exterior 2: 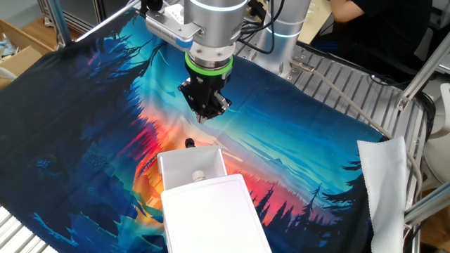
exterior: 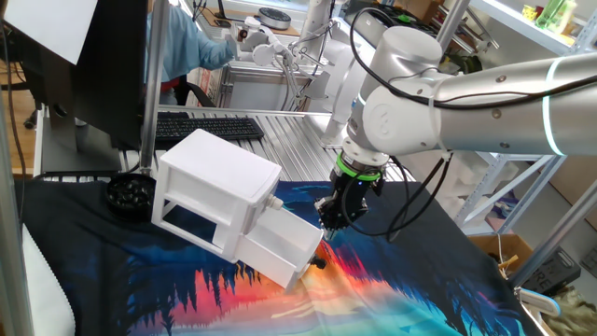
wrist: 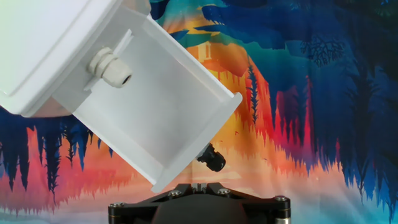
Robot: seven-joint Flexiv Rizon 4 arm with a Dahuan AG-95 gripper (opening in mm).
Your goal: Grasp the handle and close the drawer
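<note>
The white cabinet (exterior: pixel 216 177) stands on the printed cloth. Its bottom drawer (exterior: pixel 280 245) is pulled out and open; I see inside it in the hand view (wrist: pixel 155 118) and the other fixed view (exterior 2: pixel 190 163). The handle, a tiny dark knob (exterior: pixel 320 263), sticks out of the drawer front (wrist: pixel 212 159) (exterior 2: pixel 189 144). My gripper (exterior: pixel 328 224) hangs just above and in front of the handle, apart from it (exterior 2: pixel 204 116). Its fingertips are together with nothing between them (wrist: pixel 199 185).
The top drawer's paler knob (wrist: pixel 112 70) sits above the open drawer. A black round holder (exterior: pixel 129 194) and a keyboard (exterior: pixel 207 127) lie behind the cabinet. A white cloth (exterior 2: pixel 385 183) hangs at the table's edge. A person (exterior: pixel 191 47) is at the back.
</note>
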